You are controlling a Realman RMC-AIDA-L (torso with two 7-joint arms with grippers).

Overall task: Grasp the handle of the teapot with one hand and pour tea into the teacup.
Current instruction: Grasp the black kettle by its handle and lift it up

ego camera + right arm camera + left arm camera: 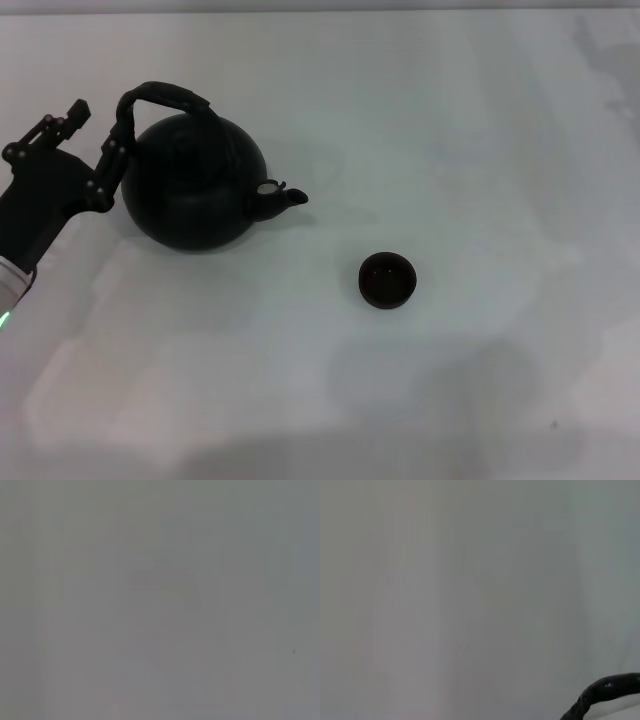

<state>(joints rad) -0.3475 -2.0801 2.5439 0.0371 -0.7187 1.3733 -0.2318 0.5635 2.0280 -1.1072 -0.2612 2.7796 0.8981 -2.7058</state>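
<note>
The matte black teapot [195, 185] stands on the white table at the left, its short spout [280, 198] pointing right. The dark arched handle [165, 97] rises over its top. The tiny dark teacup [387, 280] stands apart, to the right of the spout and nearer to me. My left gripper [100, 112] is open beside the left end of the handle; one finger lies against the handle's left end, the other stands free to the left. A dark curved piece of the handle [607, 689] shows in the left wrist view. My right gripper is out of view.
The white table [450, 120] spreads around the pot and the cup. The right wrist view shows only plain grey surface.
</note>
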